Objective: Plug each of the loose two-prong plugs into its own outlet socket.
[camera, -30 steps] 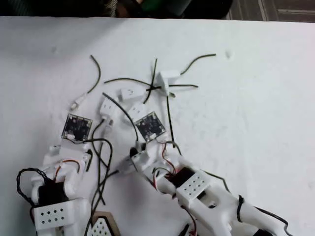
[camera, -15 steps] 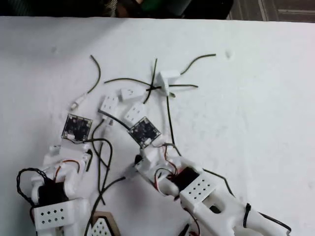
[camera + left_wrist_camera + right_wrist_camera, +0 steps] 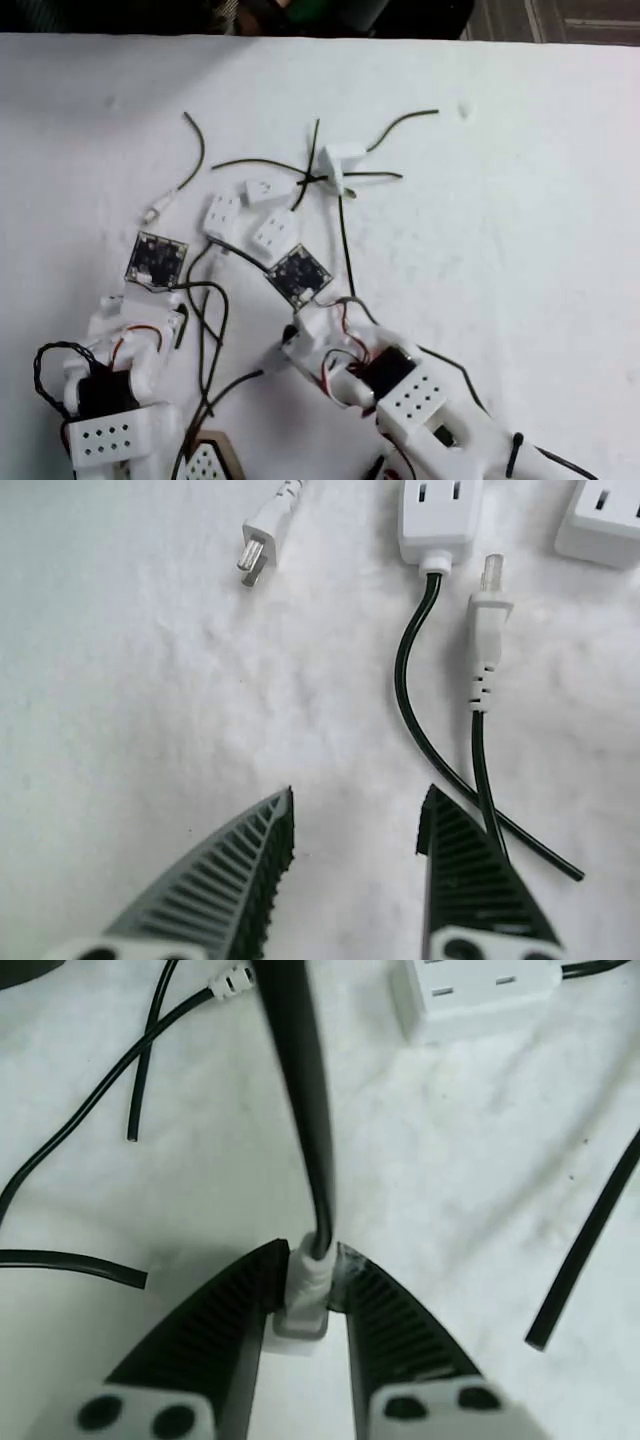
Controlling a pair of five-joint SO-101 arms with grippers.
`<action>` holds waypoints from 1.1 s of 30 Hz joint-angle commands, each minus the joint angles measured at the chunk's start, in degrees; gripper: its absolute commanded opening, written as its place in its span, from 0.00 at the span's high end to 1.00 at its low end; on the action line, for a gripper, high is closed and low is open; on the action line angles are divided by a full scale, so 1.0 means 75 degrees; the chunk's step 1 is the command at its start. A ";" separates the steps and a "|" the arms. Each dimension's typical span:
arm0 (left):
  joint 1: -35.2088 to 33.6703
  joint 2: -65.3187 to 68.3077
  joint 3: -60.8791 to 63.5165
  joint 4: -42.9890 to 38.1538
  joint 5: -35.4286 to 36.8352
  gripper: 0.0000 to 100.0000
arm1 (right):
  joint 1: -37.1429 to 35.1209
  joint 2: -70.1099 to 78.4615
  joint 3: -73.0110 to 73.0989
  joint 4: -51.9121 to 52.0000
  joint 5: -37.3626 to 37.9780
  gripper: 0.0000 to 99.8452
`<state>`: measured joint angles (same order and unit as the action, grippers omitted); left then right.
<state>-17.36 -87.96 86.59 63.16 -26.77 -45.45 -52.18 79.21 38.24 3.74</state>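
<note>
Right gripper [image 3: 312, 1255] is closed narrow on a white plug [image 3: 303, 1300], gripping its body. The held plug's black cord [image 3: 300, 1090] runs straight out from between the fingers, and a white outlet block [image 3: 480, 990] lies farther ahead on the table. Left gripper [image 3: 355, 800] stands wide, with nothing between its ribbed fingers [image 3: 250, 865], low over the white table [image 3: 520, 200]. In the high view the right arm [image 3: 400, 385] lies angled toward the middle of that table, and the left arm [image 3: 125, 340] sits beside it at the near edge. Beyond them four outlets lie in a loose group among dark cords: a near outlet [image 3: 275, 232], a left outlet [image 3: 222, 213], a middle outlet [image 3: 267, 190] and a far outlet [image 3: 342, 160]. Ahead of the left gripper a corded outlet [image 3: 440, 510] lies with its slots showing, its curved cord [image 3: 410, 670] bending back. A second plug [image 3: 487, 605] lies just beside that cord, unplugged. A third plug [image 3: 262, 542] lies apart on bare table, prongs free.
</note>
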 commanded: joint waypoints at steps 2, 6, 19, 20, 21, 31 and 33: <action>-0.0064 -0.0100 -0.0117 -0.0023 -0.0035 0.79 | -0.0029 -0.0475 -0.0059 0.0381 0.0082 0.91; -0.0064 -0.0100 -0.0117 -0.0023 -0.0047 0.79 | -0.0029 -0.0674 -0.0059 0.0686 0.0070 0.89; -0.0064 -0.0100 -0.0117 -0.0012 -0.0059 0.79 | -0.0029 -0.0686 -0.0692 0.0733 0.0035 0.90; -0.0064 -0.0100 -0.0117 -0.0012 -0.0059 0.79 | -0.0029 -0.0686 -0.0762 0.0838 0.0035 0.90; -0.0064 -0.0100 -0.0117 -0.0012 -0.0059 0.79 | -0.0041 -0.0686 -0.0856 0.0979 0.0035 0.90; -0.0064 -0.0100 -0.0117 -0.0012 -0.0059 0.79 | -0.0041 -0.0615 -0.1571 0.2010 0.0035 0.91; -0.0064 -0.0100 -0.0117 -0.0012 -0.0059 0.79 | -0.0029 -0.0615 -0.1559 0.2010 0.0035 0.91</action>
<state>-17.36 -87.96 86.59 63.16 -26.77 -45.80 -56.31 70.15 53.01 3.82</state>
